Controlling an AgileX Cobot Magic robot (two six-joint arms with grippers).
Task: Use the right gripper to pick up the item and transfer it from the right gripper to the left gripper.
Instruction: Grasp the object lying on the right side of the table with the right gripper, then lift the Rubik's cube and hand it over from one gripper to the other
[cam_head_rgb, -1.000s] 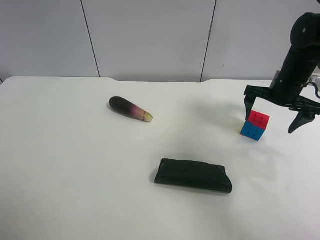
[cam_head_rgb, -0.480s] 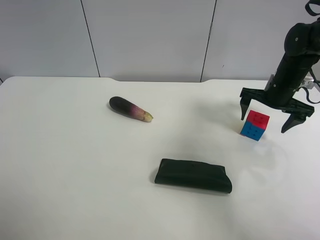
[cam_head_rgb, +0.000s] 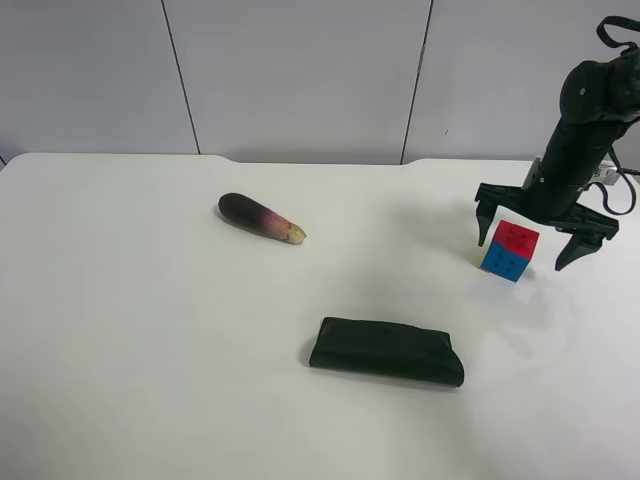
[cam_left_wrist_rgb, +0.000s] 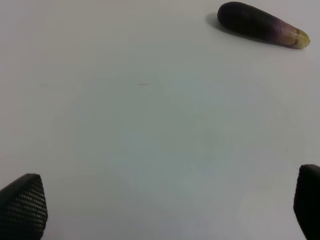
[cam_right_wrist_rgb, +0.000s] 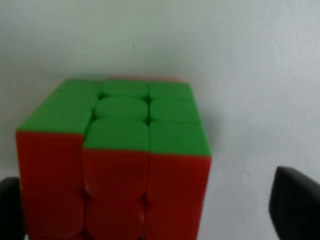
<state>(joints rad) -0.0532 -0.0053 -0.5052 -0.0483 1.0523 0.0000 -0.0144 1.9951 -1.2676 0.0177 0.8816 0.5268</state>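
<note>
The puzzle cube (cam_head_rgb: 510, 250) stands on the white table at the exterior high view's right, its red and blue faces toward the camera. In the right wrist view the cube (cam_right_wrist_rgb: 117, 160) fills the lower left of the frame with green and red faces. My right gripper (cam_head_rgb: 530, 242) hangs open around the cube, one fingertip on each side of it, apart from it. Its fingertips (cam_right_wrist_rgb: 295, 202) show at the lower corners of the right wrist view. My left gripper (cam_left_wrist_rgb: 165, 205) is open and empty over bare table and does not show in the exterior high view.
A dark purple eggplant (cam_head_rgb: 260, 218) lies at the table's middle back; it also shows in the left wrist view (cam_left_wrist_rgb: 261, 24). A flat black pouch (cam_head_rgb: 386, 351) lies nearer the front, left of the cube.
The right gripper has moved left and come down, from beside and above the cube to straddling it. The cube, eggplant and pouch have not moved.
</note>
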